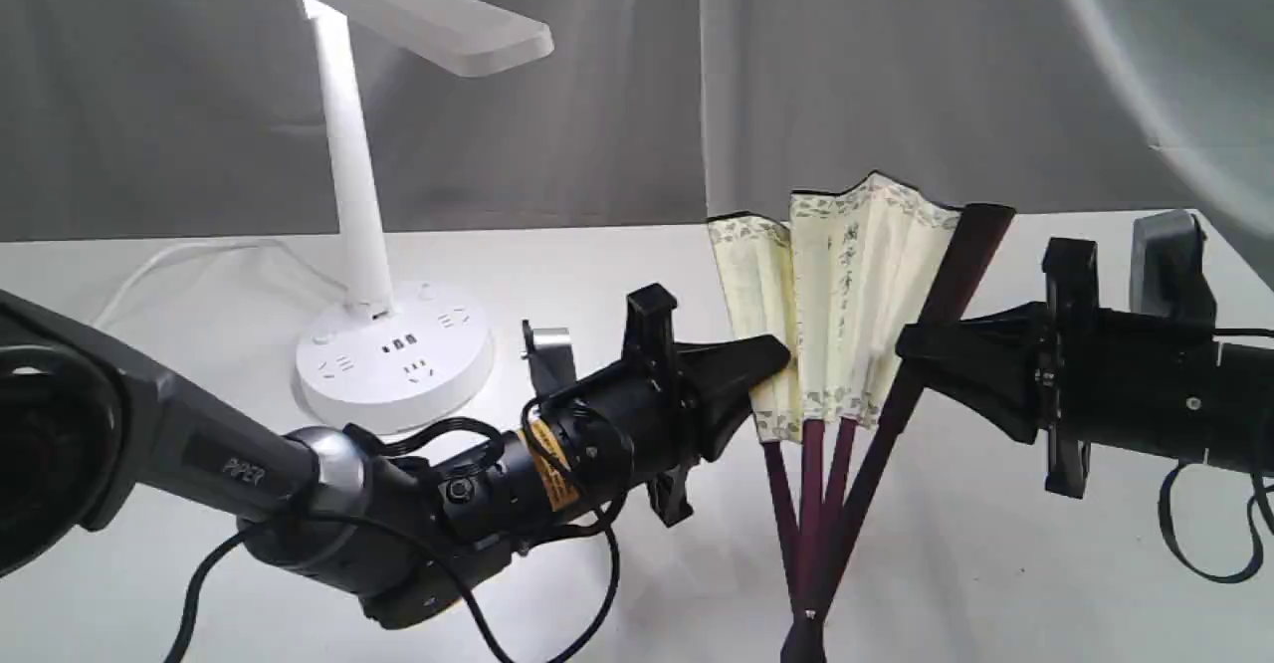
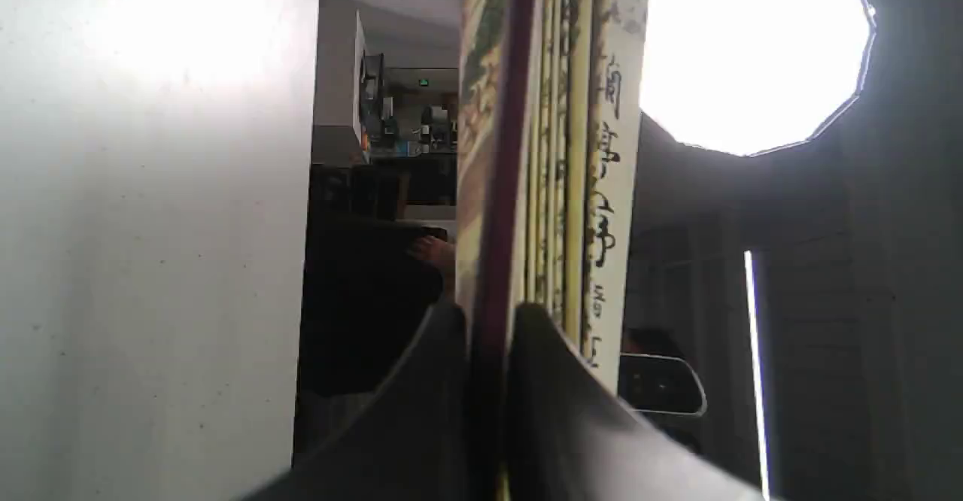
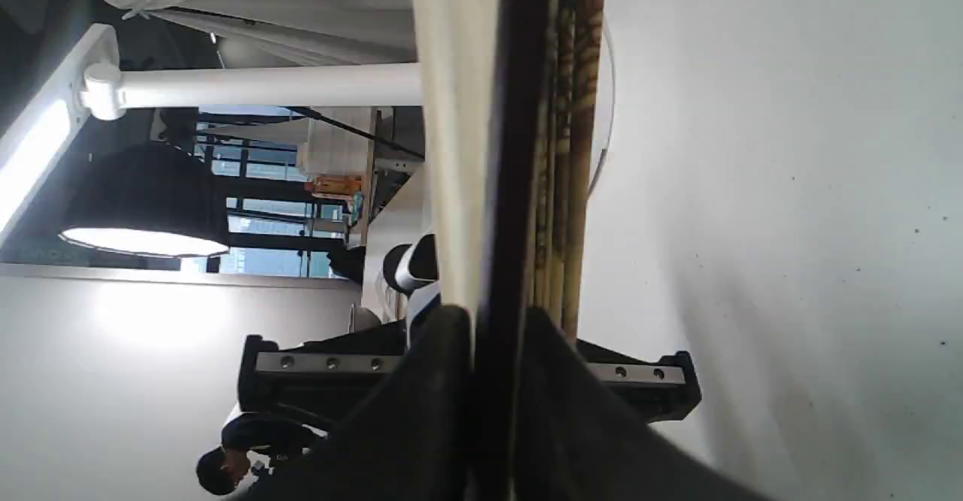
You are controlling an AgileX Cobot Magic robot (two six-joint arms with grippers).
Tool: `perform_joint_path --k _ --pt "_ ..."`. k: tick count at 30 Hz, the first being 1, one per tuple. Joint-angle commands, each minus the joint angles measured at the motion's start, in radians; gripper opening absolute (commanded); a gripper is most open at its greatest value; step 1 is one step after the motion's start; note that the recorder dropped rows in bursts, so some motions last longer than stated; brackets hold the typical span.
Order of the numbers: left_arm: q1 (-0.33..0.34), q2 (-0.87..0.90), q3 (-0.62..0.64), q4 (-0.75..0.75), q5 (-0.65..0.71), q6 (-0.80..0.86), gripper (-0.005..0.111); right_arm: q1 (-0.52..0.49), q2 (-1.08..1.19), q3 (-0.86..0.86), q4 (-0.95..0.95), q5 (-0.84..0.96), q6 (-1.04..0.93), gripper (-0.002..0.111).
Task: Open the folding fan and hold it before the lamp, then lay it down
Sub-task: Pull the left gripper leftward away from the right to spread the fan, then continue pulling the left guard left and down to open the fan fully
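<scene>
The folding fan [image 1: 846, 275] stands upright near the table's front, partly spread, its cream leaf with black calligraphy up and its pivot at the bottom edge. My left gripper [image 1: 781, 354] is shut on the fan's left guard [image 2: 500, 185]; its black fingers [image 2: 421, 411] pinch the maroon strip. My right gripper [image 1: 906, 344] is shut on the right maroon guard [image 3: 511, 147], which leans out to the right. The white lamp [image 1: 368, 195] stands at the back left, lit, behind and left of the fan.
The lamp's round base [image 1: 396, 352] with sockets sits just behind my left arm [image 1: 299, 484], and its white cord [image 1: 169, 265] trails off left. Grey curtains hang behind the white table [image 1: 597, 275]. A bright studio light [image 2: 752, 50] shows in the left wrist view.
</scene>
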Motion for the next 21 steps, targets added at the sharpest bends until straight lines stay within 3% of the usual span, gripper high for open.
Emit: perform_joint_path --k 1,9,21 --pt "0.005 -0.02 0.0 -0.072 -0.018 -0.024 0.0 -0.002 -0.01 0.005 -0.028 0.002 -0.024 0.0" --pt "0.005 -0.02 0.0 -0.087 -0.018 -0.04 0.0 -0.01 -0.01 0.005 -0.028 0.002 -0.045 0.0" --pt "-0.022 -0.025 0.0 -0.186 -0.018 -0.034 0.0 -0.125 -0.01 0.005 -0.028 0.002 -0.04 0.0"
